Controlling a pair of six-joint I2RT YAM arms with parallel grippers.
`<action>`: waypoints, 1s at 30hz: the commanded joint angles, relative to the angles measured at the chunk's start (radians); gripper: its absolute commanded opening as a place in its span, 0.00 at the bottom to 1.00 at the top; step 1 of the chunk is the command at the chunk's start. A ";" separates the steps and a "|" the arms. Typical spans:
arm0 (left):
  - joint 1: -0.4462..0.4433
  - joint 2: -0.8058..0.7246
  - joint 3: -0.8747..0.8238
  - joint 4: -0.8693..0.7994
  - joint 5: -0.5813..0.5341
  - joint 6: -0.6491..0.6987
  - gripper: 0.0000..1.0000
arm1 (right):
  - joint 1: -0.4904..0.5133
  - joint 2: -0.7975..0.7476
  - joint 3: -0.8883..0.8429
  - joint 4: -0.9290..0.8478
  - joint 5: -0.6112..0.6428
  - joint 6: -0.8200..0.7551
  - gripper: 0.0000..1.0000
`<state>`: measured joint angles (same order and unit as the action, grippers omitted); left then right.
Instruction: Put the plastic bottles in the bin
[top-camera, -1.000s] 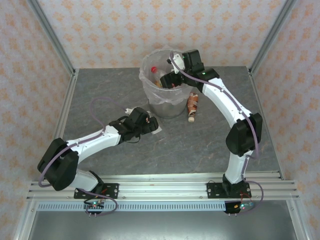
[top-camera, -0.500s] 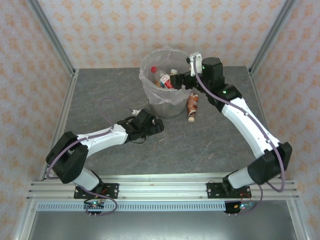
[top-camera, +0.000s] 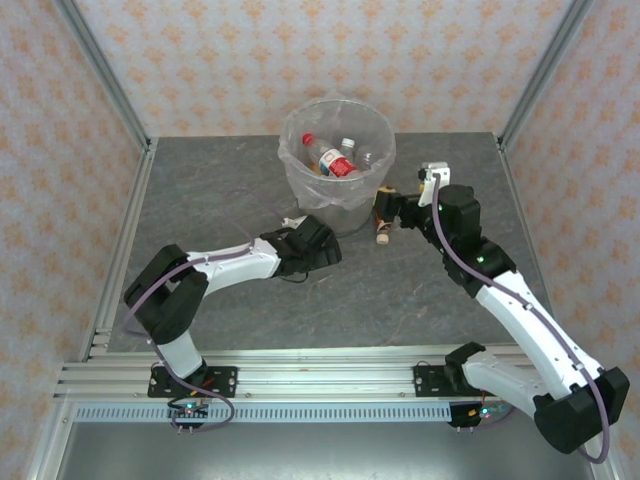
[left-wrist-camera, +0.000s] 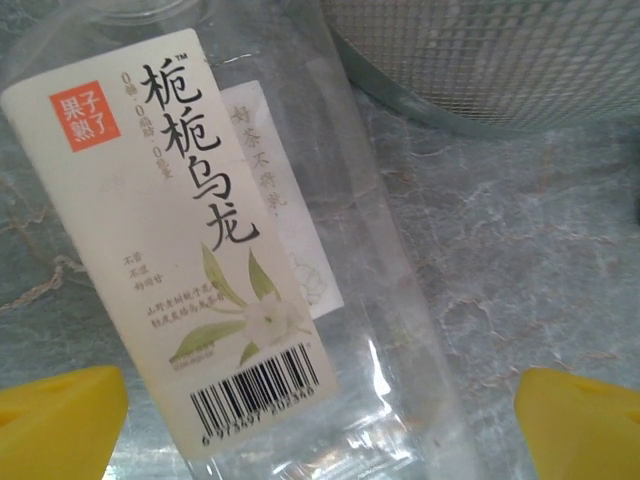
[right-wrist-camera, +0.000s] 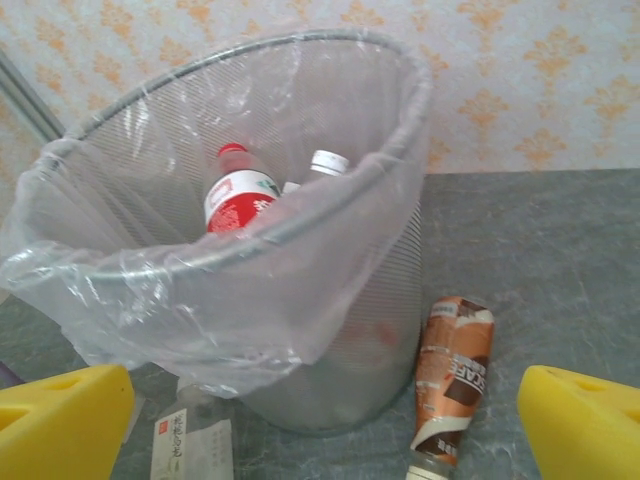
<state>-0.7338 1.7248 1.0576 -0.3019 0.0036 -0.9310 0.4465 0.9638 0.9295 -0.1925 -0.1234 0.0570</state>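
My left gripper sits low over the grey stone table on the near left side of the bin. Its jaws are spread wide, with a yellow fingertip in each lower corner of the wrist view. Between them, lying loose and not pinched, is a clear bottle on its side. It has a cream label with black Chinese writing, an orange square and a barcode, and its far end comes close to the foot of the bin's mesh wall. My right gripper hangs on the right side of the bin, a little farther back, and it is also spread wide with nothing between its fingers. Ahead of it a brown bottle lies on the table just beside the bin's base, with its pale cap pointing toward the near edge. I cannot tell whether it touches the bin. The bin stands upright toward the far middle of the table, and a clear plastic bag lining it is draped over the rim. Inside, a red-labelled bottle with a red cap leans toward the far side, and a white-capped bottle sits right next to it. The top view shows a few bottles piled together in there. Beyond the bin rises the patterned wall.
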 joint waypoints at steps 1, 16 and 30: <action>-0.011 0.026 0.044 -0.087 -0.080 -0.035 1.00 | 0.004 -0.044 -0.021 -0.003 0.067 0.028 0.99; -0.005 -0.048 -0.042 -0.239 -0.253 -0.024 1.00 | 0.003 -0.017 -0.038 0.011 0.088 0.016 0.99; 0.062 0.070 0.046 -0.224 -0.221 0.178 1.00 | 0.004 0.020 -0.039 0.034 0.092 0.018 0.99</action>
<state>-0.6788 1.7596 1.0683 -0.4866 -0.1856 -0.8062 0.4465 0.9913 0.9012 -0.1852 -0.0544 0.0677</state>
